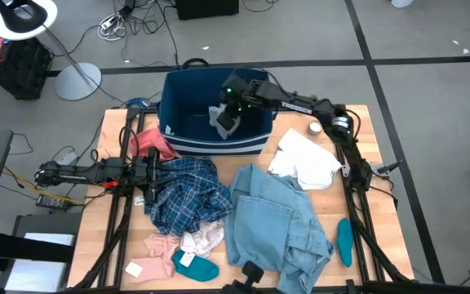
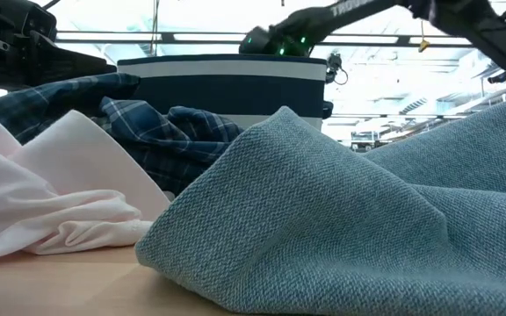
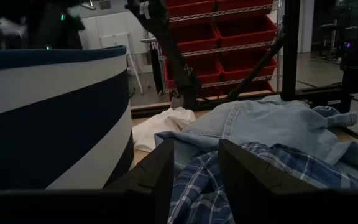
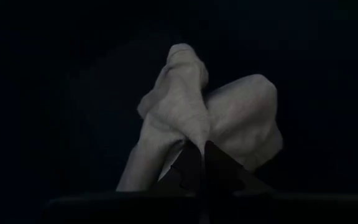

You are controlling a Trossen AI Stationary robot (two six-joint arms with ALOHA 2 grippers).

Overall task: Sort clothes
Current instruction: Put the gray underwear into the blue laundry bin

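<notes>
My right gripper (image 1: 228,110) reaches over the dark blue striped bin (image 1: 178,131) and is shut on a pale grey-white garment (image 1: 221,121) inside it. My left gripper (image 1: 148,181) is partly open and raised at the left edge of the blue plaid shirt (image 1: 186,194). In the left wrist view its gripper (image 3: 196,177) has plaid cloth (image 3: 197,186) between the fingers. The light blue denim shirt (image 1: 280,220) lies on the table's middle, a white piece (image 1: 304,159) beyond it on the right. A coral-red piece (image 1: 152,144) lies beside the bin. My right gripper pinches a bunched fold of the pale garment (image 4: 188,134) between its two shut fingers, coming from above and pointing down into the bin. The cloth bulges in folds beyond the fingertips. Whether its lower end rests on the bin's floor, I cannot tell. My left gripper: I cannot tell whether its fingers (image 3: 160,174) touch the plaid shirt.
Pale pink pieces (image 1: 182,243) and a teal sock (image 1: 196,266) lie near the front left; another teal sock (image 1: 345,241) lies at the right. A small round tin (image 1: 314,128) stands by the bin's right side. In the low view the denim (image 2: 341,219) fills the foreground.
</notes>
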